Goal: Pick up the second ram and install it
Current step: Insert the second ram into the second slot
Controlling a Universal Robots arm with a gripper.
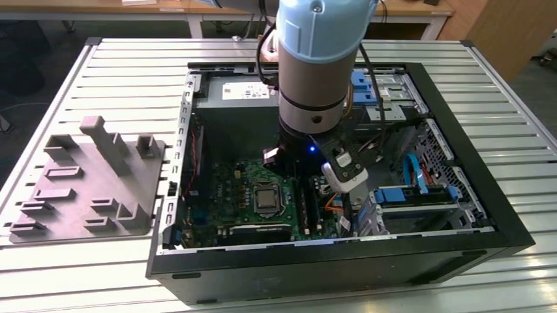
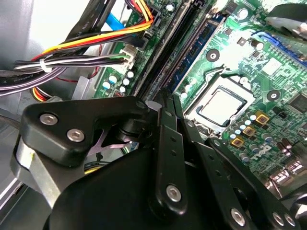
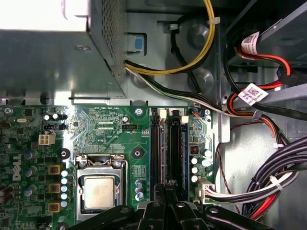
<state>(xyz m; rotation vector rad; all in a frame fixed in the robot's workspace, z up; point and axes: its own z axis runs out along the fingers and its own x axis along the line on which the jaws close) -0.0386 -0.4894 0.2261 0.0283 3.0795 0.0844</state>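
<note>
Slatted table (image 1: 130, 78); PC case (image 1: 348, 261) open; claw (image 3: 165, 191) closed over mobo RAM slots (image 3: 156, 153).

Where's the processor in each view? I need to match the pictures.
Exterior view: processor on the motherboard, to the exterior view's left of the arm.
First wrist view: processor beside the slot rails.
Second wrist view: processor across the slot rails from the cables.
Shared landmark: the black slot rails.

Thin bluish-green second ram (image 2: 197, 43) stands edgewise among black slot rails (image 2: 165, 57).
</note>
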